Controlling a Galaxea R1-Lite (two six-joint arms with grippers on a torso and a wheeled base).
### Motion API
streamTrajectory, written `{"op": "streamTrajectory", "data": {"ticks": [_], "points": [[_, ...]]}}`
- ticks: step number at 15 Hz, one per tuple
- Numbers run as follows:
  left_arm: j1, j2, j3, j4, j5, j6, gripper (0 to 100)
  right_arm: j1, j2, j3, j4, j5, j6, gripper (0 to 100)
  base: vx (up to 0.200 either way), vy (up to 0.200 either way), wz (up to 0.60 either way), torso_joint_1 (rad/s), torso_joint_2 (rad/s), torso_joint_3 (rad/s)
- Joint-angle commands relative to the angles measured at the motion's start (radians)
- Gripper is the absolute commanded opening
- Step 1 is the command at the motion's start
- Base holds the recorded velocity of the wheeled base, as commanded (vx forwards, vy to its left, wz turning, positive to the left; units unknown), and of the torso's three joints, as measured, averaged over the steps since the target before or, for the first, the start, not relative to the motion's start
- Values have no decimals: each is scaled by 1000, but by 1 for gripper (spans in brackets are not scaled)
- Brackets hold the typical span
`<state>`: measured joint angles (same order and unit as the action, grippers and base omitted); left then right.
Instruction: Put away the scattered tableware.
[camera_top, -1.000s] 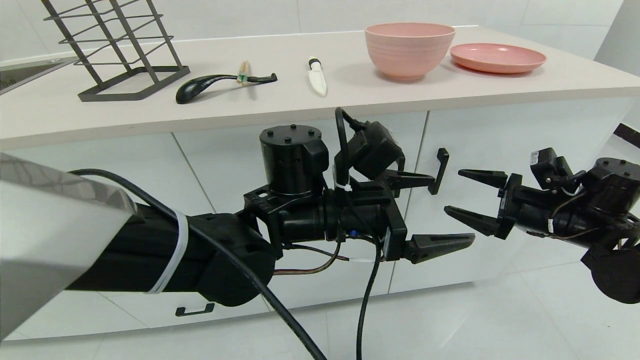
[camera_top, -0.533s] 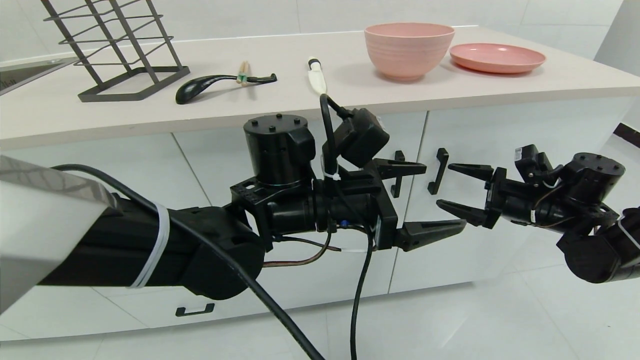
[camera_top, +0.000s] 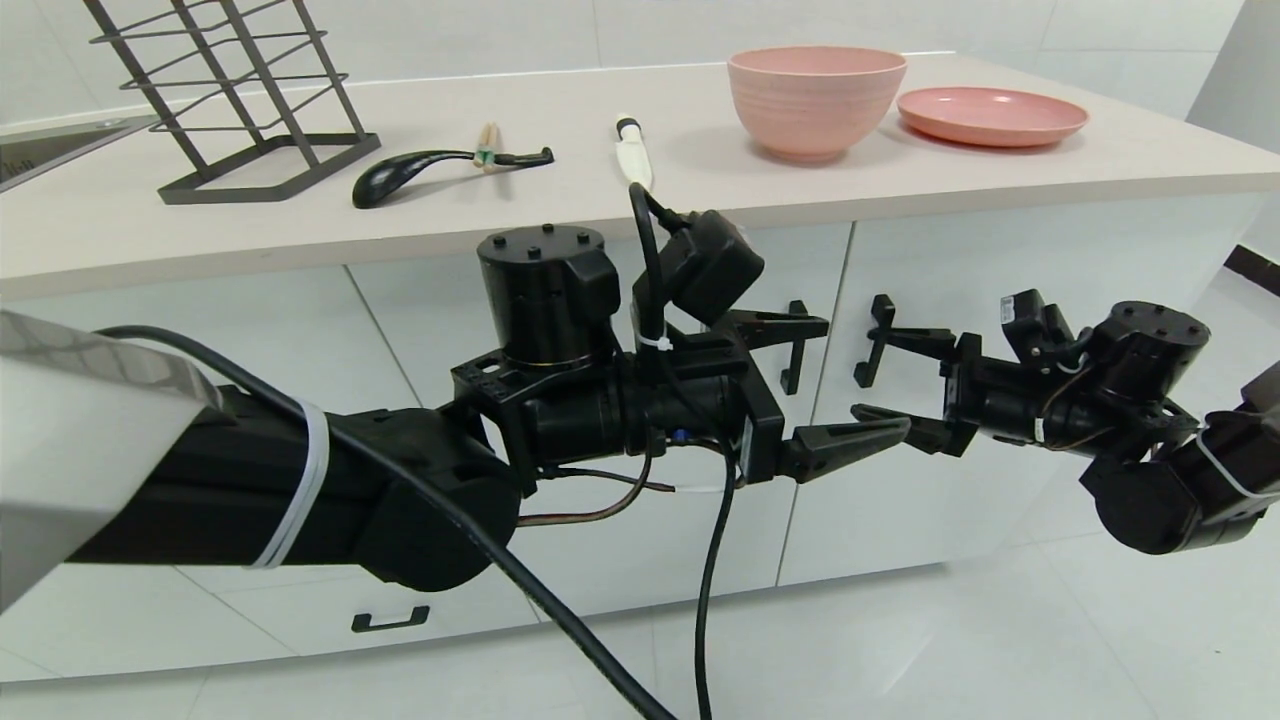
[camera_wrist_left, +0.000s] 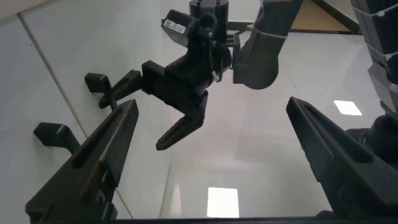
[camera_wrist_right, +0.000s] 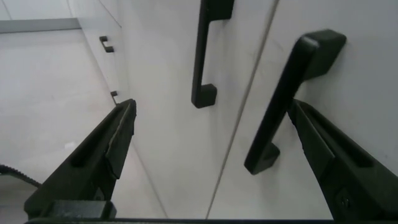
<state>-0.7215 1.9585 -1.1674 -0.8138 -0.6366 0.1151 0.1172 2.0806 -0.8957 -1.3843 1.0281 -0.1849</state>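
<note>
Head view: a pale counter (camera_top: 900, 190) is seen across the upper part of the frame. At the upper left a black wire rack (camera_top: 240, 100) is set on it. Just right of the rack a black spoon (camera_top: 400, 172) is laid flat, with a pair of chopsticks (camera_top: 487, 145) crossing its handle. A white knife (camera_top: 634, 160) is laid near the top centre, close to the counter's front edge. At the upper right a pink bowl (camera_top: 817, 100) is stood upright, and a pink plate (camera_top: 990, 113) is placed just beside it on the right.

Below the counter, in the middle of the frame, the left gripper (camera_top: 866, 376) and the right gripper (camera_top: 872, 372) are held tip to tip before the white cabinet doors (camera_top: 1000, 270). Both are spread wide and nothing is gripped by either. Two black door handles (camera_top: 795, 347) are seen behind them.

Left wrist view: the left gripper's two fingers are shown far apart, with nothing held between them. The right gripper is seen beyond them, also spread and unloaded, one finger close to a door handle. Whether that handle is touched cannot be told.

Right wrist view: the right gripper's fingers are set wide apart and both door handles are framed between them. One finger is seen just beside the nearer handle, and contact cannot be made out.
</note>
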Motion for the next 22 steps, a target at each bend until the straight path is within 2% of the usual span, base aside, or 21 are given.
{"op": "streamTrajectory", "data": {"ticks": [1, 2, 5, 9, 12, 17, 18, 22], "points": [[1, 2, -1, -1, 17, -2, 100, 2, 1, -14, -1, 20, -1, 100, 0, 0, 0, 0, 0, 0], [1, 3, 0, 1, 25, -9, 100, 1, 6, -31, -1, 64, 1, 100, 0, 0, 0, 0, 0, 0], [2, 3, 0, -4, 26, -15, 100, 2, 33, -74, -2, 84, 13, 100, 0, 0, 0, 0, 0, 0], [8, 17, -1, -8, 25, -15, 100, 1, 50, -78, -12, 207, 56, 100, 0, 0, 0, 0, 0, 0], [8, 36, -23, -8, 26, -15, 100, -1, 30, -65, -19, 256, 56, 100, 0, 0, 0, 0, 0, 0], [11, 94, -101, -7, 25, -15, 100, -8, -77, 127, -29, 388, 58, 100, 0, 0, 0, 0, 0, 0], [13, 122, -146, -4, 25, -15, 100, -8, -114, 193, -35, 406, 56, 100, 0, 0, 0, 0, 0, 0], [1, 197, -270, -4, 25, -15, 100, -8, -188, 253, -38, 440, 56, 100, 0, 0, 0, 0, 0, 0]]}}
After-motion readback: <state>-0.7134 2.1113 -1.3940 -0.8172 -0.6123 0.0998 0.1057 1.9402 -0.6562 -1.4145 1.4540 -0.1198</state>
